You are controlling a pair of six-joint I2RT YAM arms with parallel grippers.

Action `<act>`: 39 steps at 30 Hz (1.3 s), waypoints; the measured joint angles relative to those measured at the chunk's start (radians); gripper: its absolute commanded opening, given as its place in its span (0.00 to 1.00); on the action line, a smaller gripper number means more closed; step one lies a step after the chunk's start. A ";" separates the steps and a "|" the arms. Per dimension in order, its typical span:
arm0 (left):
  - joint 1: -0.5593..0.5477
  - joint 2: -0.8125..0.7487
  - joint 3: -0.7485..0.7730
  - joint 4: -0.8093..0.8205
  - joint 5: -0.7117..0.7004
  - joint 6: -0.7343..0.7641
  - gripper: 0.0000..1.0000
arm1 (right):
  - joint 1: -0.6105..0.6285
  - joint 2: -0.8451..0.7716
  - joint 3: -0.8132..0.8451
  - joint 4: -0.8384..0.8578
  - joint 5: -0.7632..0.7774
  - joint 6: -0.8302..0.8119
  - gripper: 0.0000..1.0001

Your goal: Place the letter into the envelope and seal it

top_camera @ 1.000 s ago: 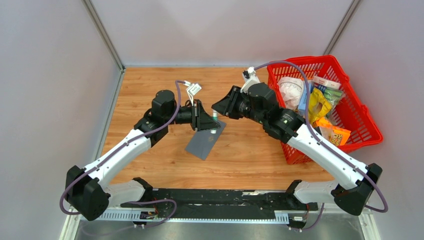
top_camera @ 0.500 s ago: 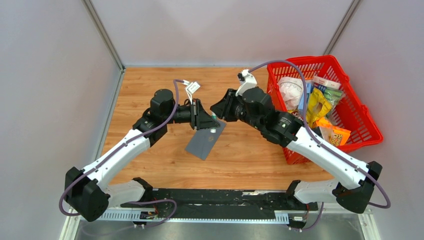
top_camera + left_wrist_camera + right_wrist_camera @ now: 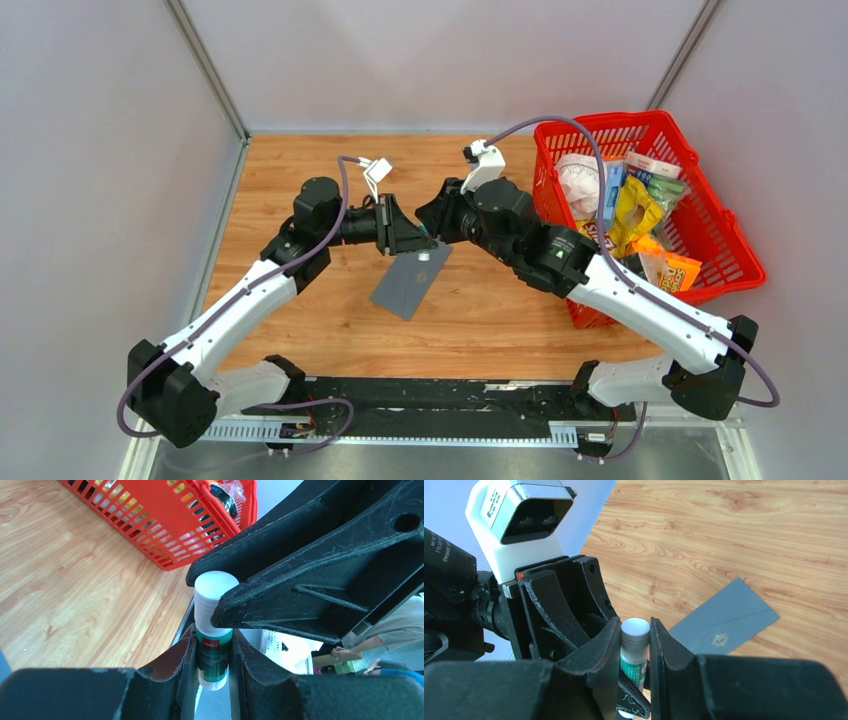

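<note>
The dark grey envelope (image 3: 412, 280) lies flat on the wood, flap side up, with a small gold emblem; it also shows in the right wrist view (image 3: 724, 620). The letter is not in view. Above the envelope's far end my two grippers meet on a green and white glue stick (image 3: 428, 233). My left gripper (image 3: 213, 647) is shut on the stick's green body (image 3: 214, 652). My right gripper (image 3: 634, 635) is shut on its white cap (image 3: 634, 630). The right gripper's fingers (image 3: 310, 590) cross over the cap in the left wrist view.
A red plastic basket (image 3: 735, 225) full of snack packets stands at the right of the table; its corner shows in the left wrist view (image 3: 165, 515). Grey walls close in the left, back and right.
Both grippers, joined on the glue stick, have risen a little. The right wrist has turned. The envelope has not moved.
</note>
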 measured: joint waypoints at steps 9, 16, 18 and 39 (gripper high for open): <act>0.017 -0.010 0.000 0.005 0.002 -0.024 0.00 | 0.020 0.012 0.005 0.027 0.029 -0.047 0.15; 0.021 -0.015 -0.001 0.024 0.000 -0.034 0.00 | 0.026 0.011 0.001 0.054 0.031 -0.082 0.16; 0.023 -0.015 -0.005 0.038 0.001 -0.040 0.00 | 0.027 0.010 -0.005 0.068 0.031 -0.093 0.16; 0.027 -0.015 -0.020 0.123 0.050 -0.063 0.00 | 0.039 -0.007 -0.006 0.095 -0.020 -0.246 0.25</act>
